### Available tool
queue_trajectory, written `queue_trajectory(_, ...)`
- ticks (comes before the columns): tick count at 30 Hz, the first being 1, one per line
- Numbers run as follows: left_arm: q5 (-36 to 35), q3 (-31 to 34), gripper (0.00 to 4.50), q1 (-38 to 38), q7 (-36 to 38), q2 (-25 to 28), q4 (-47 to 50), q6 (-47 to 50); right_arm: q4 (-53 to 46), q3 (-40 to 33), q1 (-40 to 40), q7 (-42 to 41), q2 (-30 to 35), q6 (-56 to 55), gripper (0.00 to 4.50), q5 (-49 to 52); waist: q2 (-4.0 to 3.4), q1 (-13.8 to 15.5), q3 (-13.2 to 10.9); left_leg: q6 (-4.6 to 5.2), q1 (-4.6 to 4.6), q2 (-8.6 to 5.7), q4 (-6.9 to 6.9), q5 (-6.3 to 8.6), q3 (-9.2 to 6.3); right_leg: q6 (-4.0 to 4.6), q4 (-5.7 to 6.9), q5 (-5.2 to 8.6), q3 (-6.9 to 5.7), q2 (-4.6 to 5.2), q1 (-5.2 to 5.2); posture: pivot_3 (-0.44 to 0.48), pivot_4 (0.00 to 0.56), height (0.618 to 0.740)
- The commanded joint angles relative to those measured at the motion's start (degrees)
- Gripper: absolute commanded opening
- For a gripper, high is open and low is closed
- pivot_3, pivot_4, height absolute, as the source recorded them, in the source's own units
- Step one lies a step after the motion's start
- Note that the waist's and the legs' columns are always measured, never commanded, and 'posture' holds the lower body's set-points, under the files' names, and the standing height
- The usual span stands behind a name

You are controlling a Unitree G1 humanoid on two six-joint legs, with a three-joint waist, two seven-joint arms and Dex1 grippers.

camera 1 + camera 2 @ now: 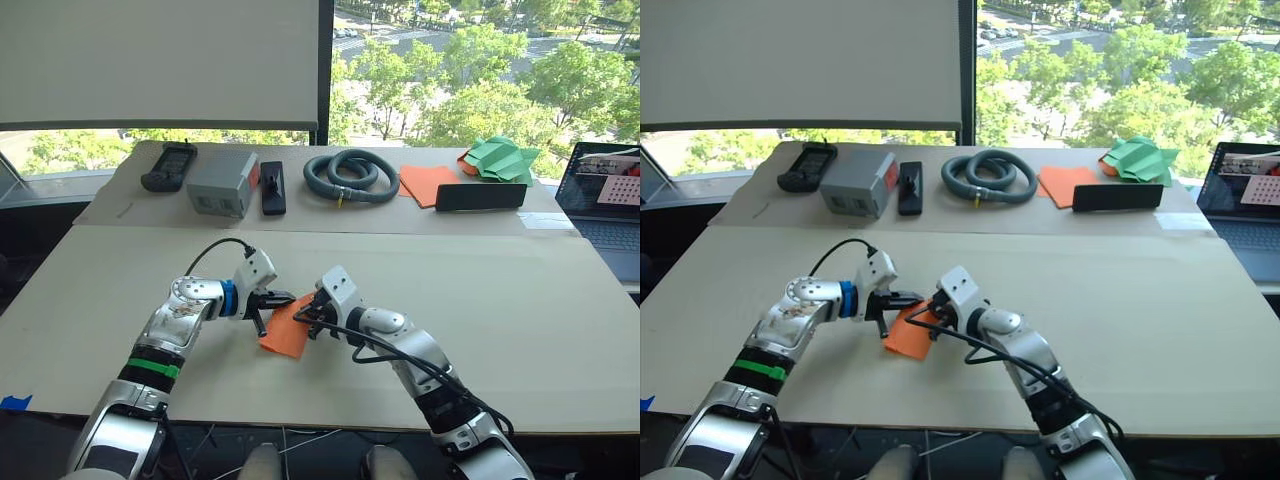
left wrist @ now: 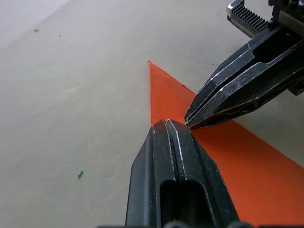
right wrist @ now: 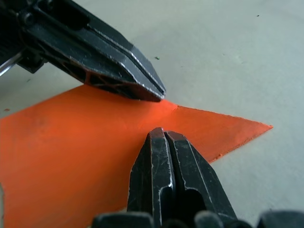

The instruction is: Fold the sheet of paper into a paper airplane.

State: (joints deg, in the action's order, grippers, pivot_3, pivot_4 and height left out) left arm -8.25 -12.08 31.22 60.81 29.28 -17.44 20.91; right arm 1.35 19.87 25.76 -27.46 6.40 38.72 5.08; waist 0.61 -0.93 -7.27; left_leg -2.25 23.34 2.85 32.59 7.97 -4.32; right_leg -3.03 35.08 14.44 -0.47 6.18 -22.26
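We see the sheet of paper (image 1: 288, 327) lying flat on the near middle of the counter (image 1: 520, 310), a broad orange piece with one sharp corner pointing away from both arms. The left pincer (image 1: 278, 298) comes in from the left and the right pincer (image 1: 303, 318) from the right, and their tips meet over the sheet's far edge, almost touching one another. In the left wrist view the left pincer's fingers (image 2: 166, 142) are pressed tightly together with no gap, their tip resting on the orange paper, with nothing gripped between them. In the right wrist view the right pincer's fingers (image 3: 164, 152) are likewise closed flat against each other, tip down on the sheet, holding nothing.

Along the far side of the counter we see, from left to right, a dark handset (image 1: 168, 166), a grey box (image 1: 222, 184), a black remote-like bar (image 1: 273, 187), a coiled grey hose (image 1: 351, 175), a flat orange sheet (image 1: 428, 183), a black bar (image 1: 480, 196) and green folded paper (image 1: 503, 159). An open laptop (image 1: 605, 200) sits at the far right edge.
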Motion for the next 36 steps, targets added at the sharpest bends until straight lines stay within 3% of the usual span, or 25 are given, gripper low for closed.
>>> queue_trajectory(1,2.15,-1.53,0.04,-0.58,0.42,-0.18,-3.47,-3.78,-2.01,-0.48,0.47,-0.24,0.86,-0.65,0.00,-0.38,0.00,0.02,0.00,0.00,-0.02,0.00,0.00,0.00,0.00,0.00,-0.01,0.00,0.00,0.00,0.01,0.000,0.150,0.711)
queue_trajectory(7,4.70,-3.29,0.04,-0.82,0.31,-0.70,-7.85,-7.18,-4.28,-0.51,0.63,-1.52,2.82,-1.14,0.00,-0.37,0.00,0.17,0.02,-0.25,-0.04,0.01,0.02,0.15,0.00,0.00,-0.03,0.00,0.00,0.01,0.04,0.000,0.150,0.711)
queue_trajectory(25,4.15,-3.40,0.04,-3.19,0.41,-0.27,-5.35,-6.43,11.08,-0.55,6.15,-2.17,4.19,-4.89,0.00,-4.01,-0.17,0.08,0.25,-0.21,-0.16,0.00,0.03,0.13,0.00,0.00,0.01,0.00,0.00,0.01,0.12,0.000,0.150,0.711)
queue_trajectory(36,4.10,-2.74,0.04,-3.39,0.03,0.07,-4.72,-5.76,11.67,0.03,5.67,-3.46,3.28,-6.65,0.00,-3.76,-0.20,0.04,0.28,-0.16,-0.16,0.00,0.04,0.10,0.01,0.00,0.03,0.00,0.00,0.01,0.12,0.000,0.150,0.711)
